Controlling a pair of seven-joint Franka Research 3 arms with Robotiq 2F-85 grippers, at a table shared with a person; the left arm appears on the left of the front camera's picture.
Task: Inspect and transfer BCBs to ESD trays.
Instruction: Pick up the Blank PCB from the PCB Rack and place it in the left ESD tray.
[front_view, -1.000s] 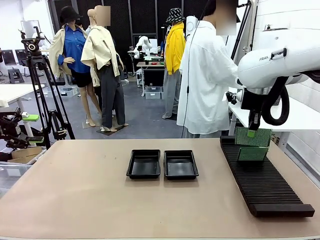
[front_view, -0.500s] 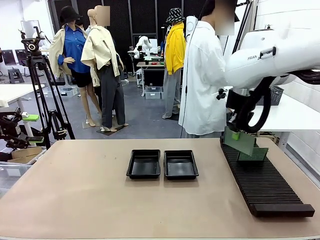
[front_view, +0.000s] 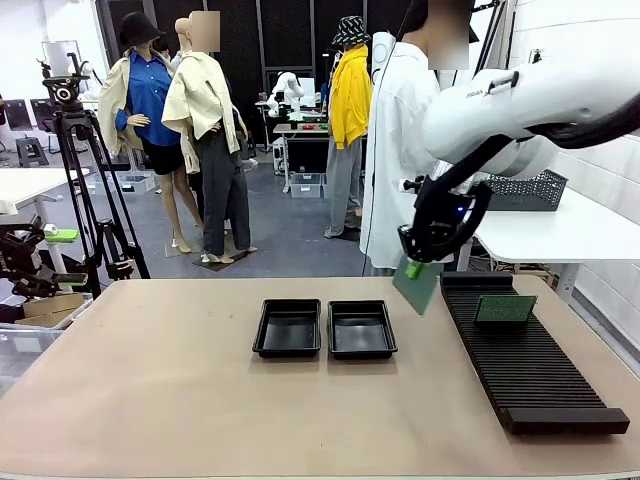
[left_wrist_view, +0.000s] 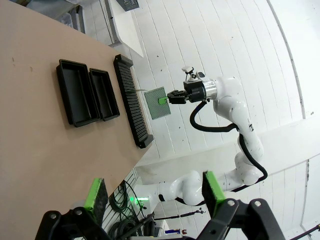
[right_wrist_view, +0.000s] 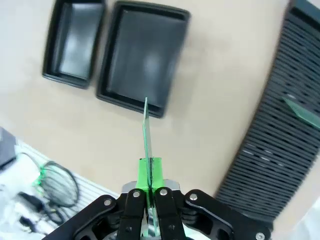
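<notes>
Found right fingers (front_view: 412, 266) clamped shut on a BCB (front_view: 420, 286), held clear above the desk (front_view: 150, 380), centre-right of the front frame, between ESD trays (front_view: 287, 353) and slotted rack (front_view: 530, 370). Noted second BCB (front_view: 504, 309) standing in that rack. Recorded left fingers (left_wrist_view: 213, 189) spread wide, gripping nothing, bottom of left wrist frame.

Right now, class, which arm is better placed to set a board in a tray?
Right: the right gripper is shut on a board, held in the air beside the right tray. The left gripper is open, empty and farther off.
</notes>
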